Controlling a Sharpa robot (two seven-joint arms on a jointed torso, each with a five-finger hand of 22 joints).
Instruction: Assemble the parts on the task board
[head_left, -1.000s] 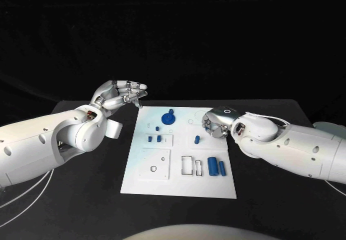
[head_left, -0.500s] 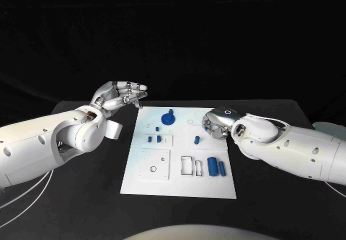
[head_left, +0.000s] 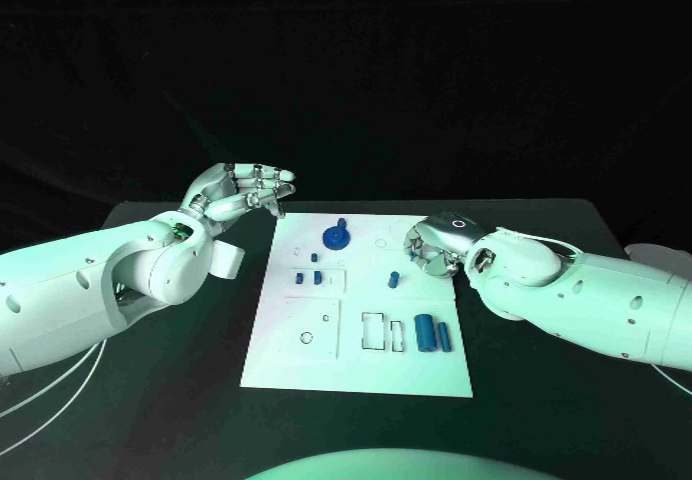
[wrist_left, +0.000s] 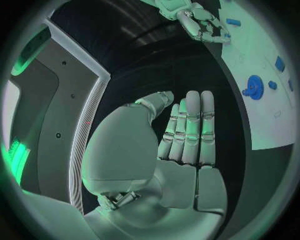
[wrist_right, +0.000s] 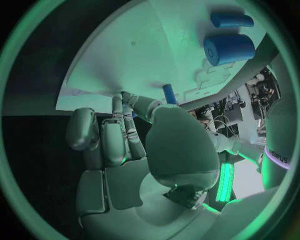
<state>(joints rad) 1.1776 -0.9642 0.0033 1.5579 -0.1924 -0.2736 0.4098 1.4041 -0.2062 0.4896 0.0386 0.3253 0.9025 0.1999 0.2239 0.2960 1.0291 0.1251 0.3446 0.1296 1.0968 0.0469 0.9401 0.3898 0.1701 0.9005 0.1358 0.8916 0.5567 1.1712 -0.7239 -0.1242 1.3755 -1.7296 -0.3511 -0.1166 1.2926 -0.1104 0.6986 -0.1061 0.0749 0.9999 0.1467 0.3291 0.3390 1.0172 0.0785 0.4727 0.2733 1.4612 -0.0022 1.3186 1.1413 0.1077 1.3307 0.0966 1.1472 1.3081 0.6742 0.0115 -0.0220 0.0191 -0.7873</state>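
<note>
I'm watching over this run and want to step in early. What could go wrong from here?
The right hand hovers low at the task board's right edge; lowering it could nudge the small blue peg beside it or shift the board. The left hand holds nothing, so the board isn't steadied. The two blue cylinders lie flat and could roll if bumped.

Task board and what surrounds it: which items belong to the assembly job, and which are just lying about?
Job:
- task board
- blue gear-like disc
- large blue cylinder
- slim blue cylinder
- small blue pieces
- blue peg

Lying about:
- black table alone
</note>
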